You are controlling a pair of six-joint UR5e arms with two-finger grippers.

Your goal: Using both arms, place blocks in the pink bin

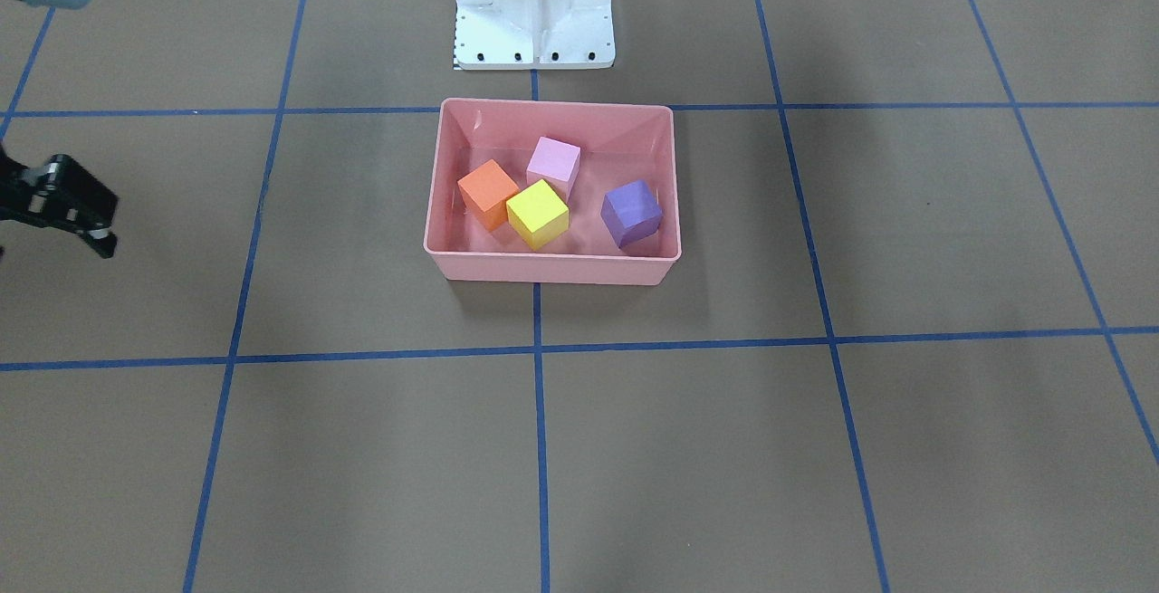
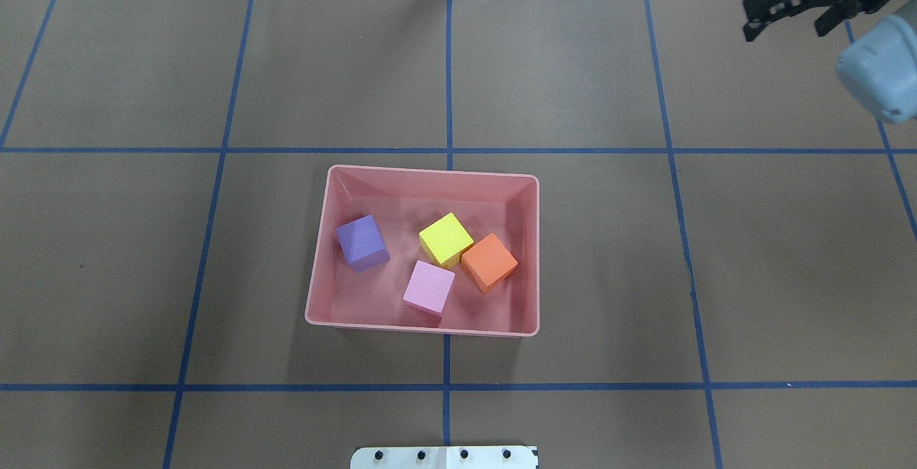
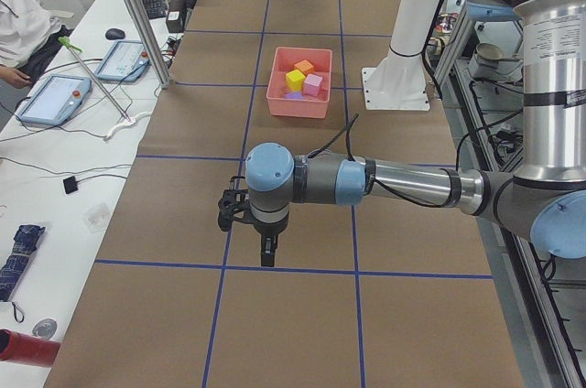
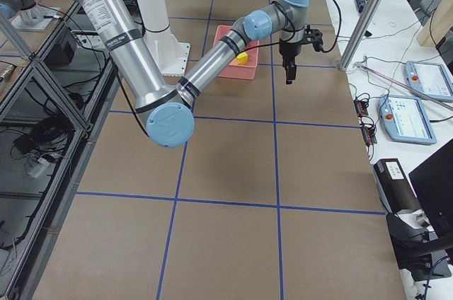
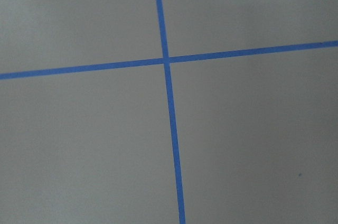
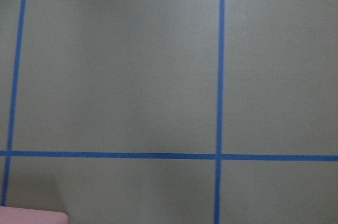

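Observation:
The pink bin [image 2: 530,254] stands at the table's middle. All four blocks lie inside it: purple [image 2: 362,241], yellow [image 2: 445,238], orange [image 2: 488,262] and pale pink [image 2: 429,288]. The yellow, orange and pink blocks are close together and the purple one sits apart. My right gripper [image 2: 786,31] is open and empty, far from the bin over the table to my right. My left gripper [image 3: 265,253] shows only in the exterior left view. It points down over bare table well away from the bin, and I cannot tell whether it is open or shut.
The white pedestal base [image 1: 534,9] stands just behind the bin. Blue tape lines cross the brown table cover. An aluminium post [image 4: 364,24], tablets and cables sit along the operators' side. The bin's corner [image 6: 31,217] shows in the right wrist view.

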